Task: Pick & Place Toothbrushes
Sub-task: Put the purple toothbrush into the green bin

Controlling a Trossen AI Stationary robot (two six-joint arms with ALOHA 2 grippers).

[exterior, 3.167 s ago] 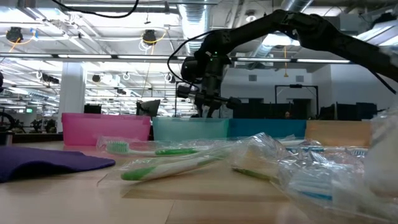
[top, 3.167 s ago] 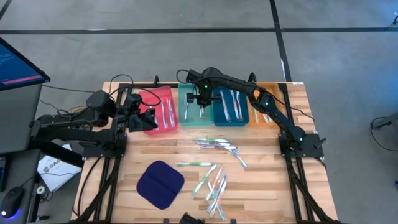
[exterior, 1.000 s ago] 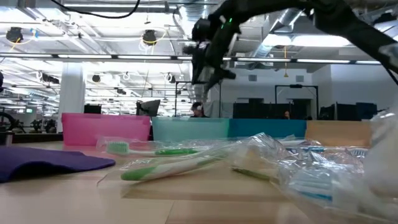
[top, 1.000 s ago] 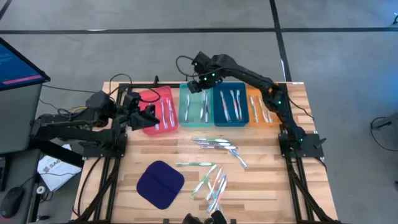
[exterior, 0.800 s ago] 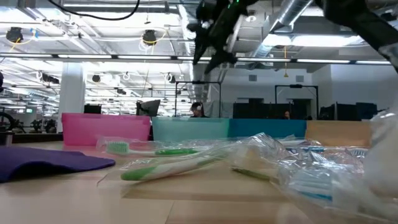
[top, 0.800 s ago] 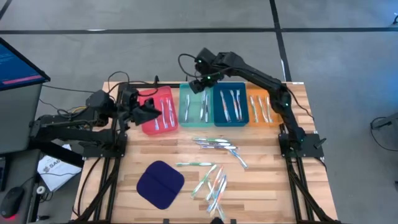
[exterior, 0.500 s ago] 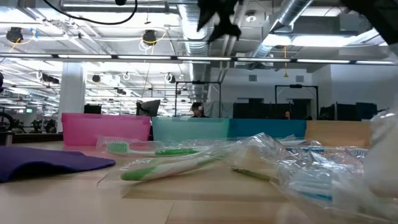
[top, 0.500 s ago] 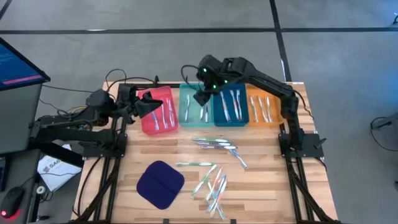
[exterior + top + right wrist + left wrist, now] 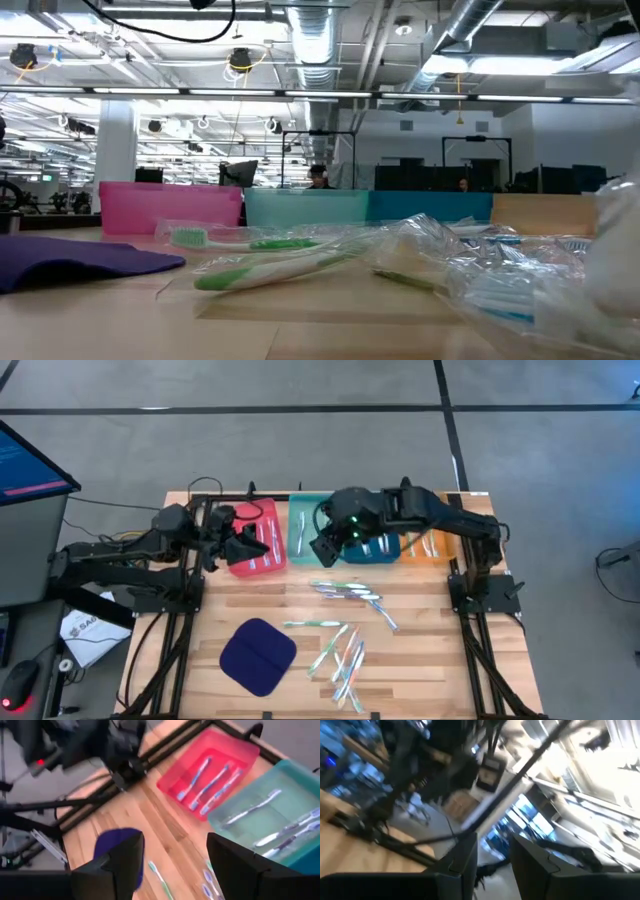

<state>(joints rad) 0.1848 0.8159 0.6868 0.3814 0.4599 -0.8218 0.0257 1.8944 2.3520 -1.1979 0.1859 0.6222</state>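
Several loose toothbrushes [image 9: 348, 592] lie flat on the wooden table in clear wrappers, with another group [image 9: 341, 657] nearer the front edge; the low view shows green ones [image 9: 262, 243] close up. More toothbrushes lie in the red tray [image 9: 176, 784], the teal tray [image 9: 235, 827], the blue tray [image 9: 372, 550] and the orange tray [image 9: 432, 548]. My right gripper [image 9: 320, 548] hangs high over the teal tray's near end, open, with nothing between its fingers [image 9: 116, 862]. My left gripper [image 9: 243, 541] hovers by the red tray's left side, open and empty [image 9: 492, 862].
A dark blue cloth pad [image 9: 258, 657] lies at the near left of the table. The four trays stand side by side along the far edge. Bare wood [image 9: 440, 650] shows at the near right. Neither gripper shows in the low view.
My right gripper has risen from the teal tray's far end, leaving the top of the low view, and swung toward the table's near edge, over the tray's near end. It has opened and is empty.
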